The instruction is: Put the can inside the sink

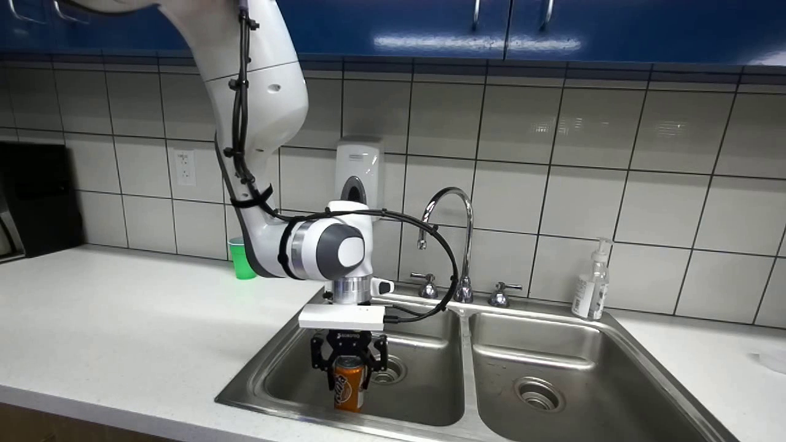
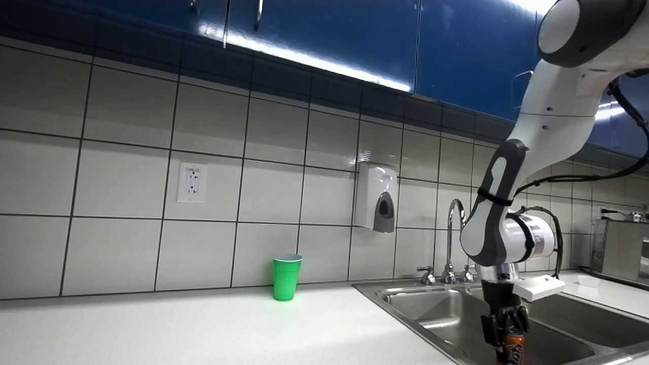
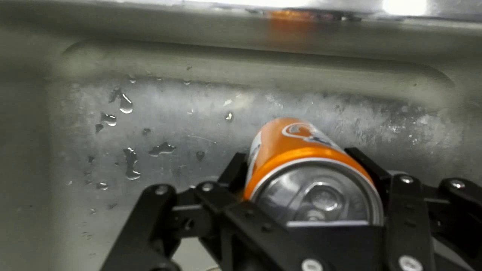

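The can (image 3: 312, 177) is right between the two black fingers (image 3: 235, 171) of the gripper (image 1: 350, 380) — one on each side, both looking snug, so the jaws seem to be grasping it. It stands about straight up, its long way up and down, just like the way the fingers point. Its top sits up inside the gripper, and its bottom pokes out below the fingertips. All this is inside the sink (image 1: 468, 380), in the basin (image 1: 424, 393) nearer the green cup (image 2: 287, 279), close to the front wall, with the round drain (image 1: 390, 371) behind. What matters next is any gap under the can, and I cannot tell if its bottom touches the floor or hangs over it. If it hangs, I think the gripper should go a little lower, then let go. The can is a smooth, round tube, painted orange, with a shiny silver lid (image 3: 284, 197) and a pull tab (image 3: 324, 198). The sink is gray steel with soft, round corners, small scratches and wet drops (image 3: 126, 103) — so the can might slide a bit once it is free.
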Controlling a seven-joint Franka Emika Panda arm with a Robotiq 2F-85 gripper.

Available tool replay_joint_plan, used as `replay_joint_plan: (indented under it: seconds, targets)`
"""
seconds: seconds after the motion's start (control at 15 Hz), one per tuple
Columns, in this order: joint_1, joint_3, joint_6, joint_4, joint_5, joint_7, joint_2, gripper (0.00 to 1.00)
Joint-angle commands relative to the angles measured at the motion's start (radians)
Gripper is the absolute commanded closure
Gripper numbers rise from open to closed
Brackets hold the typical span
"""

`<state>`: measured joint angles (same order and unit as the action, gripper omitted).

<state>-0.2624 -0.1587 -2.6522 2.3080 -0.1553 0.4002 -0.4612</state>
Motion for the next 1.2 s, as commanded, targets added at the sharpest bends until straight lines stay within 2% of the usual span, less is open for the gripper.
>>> replay_joint_plan:
  seconds: [0.0, 1.13]
  targets:
    - [-0.038, 0.040, 0.009, -0.043, 0.027, 0.029, -0.035, 0.56]
    - [-0.090, 0.084, 0.007, -0.046, 0.080, 0.032, -0.125, 0.56]
